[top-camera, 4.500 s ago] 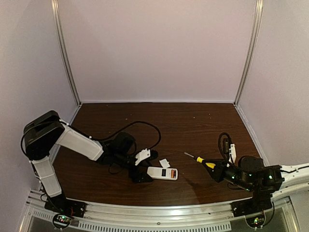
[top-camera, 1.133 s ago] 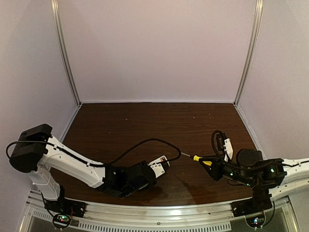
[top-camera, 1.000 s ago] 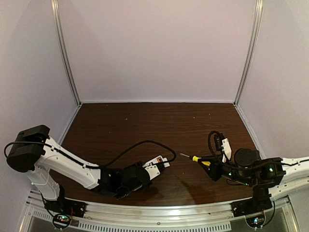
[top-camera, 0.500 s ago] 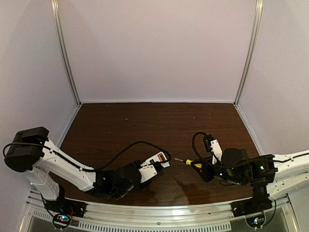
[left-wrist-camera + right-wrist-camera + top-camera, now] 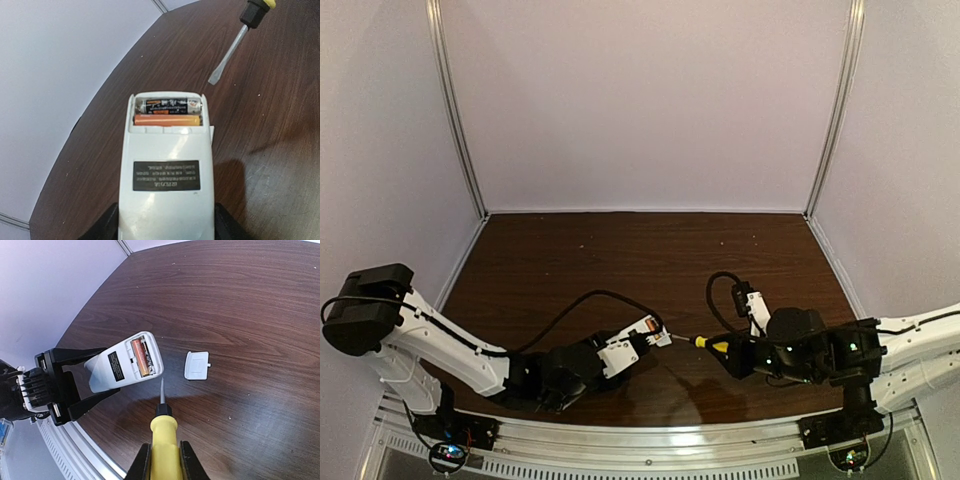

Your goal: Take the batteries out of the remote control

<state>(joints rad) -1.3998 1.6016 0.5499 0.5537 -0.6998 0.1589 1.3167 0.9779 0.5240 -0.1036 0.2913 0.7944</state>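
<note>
My left gripper [image 5: 166, 231] is shut on the remote control [image 5: 167, 185], gripping its sides and holding it above the table with its back facing up. The battery bay at its far end is uncovered. Two batteries lie in it side by side, a dark one [image 5: 170, 105] and an orange one [image 5: 167, 120]. My right gripper [image 5: 165, 460] is shut on a yellow-handled screwdriver [image 5: 164, 437]. Its tip [image 5: 162, 384] points at the bay end of the remote control [image 5: 122, 367] and stops just short of it. In the top view the remote control [image 5: 638, 338] and the screwdriver [image 5: 708, 343] nearly meet.
A small white square cover [image 5: 196, 365] lies flat on the dark wooden table [image 5: 650, 250], below the screwdriver tip. A black cable [image 5: 582, 300] loops from the left arm. Pale walls enclose three sides and a metal rail [image 5: 650, 440] runs along the near edge.
My right arm has moved left with the screwdriver, bringing its tip close to the remote's open end. The left arm has drawn the remote slightly nearer and leftward.
</note>
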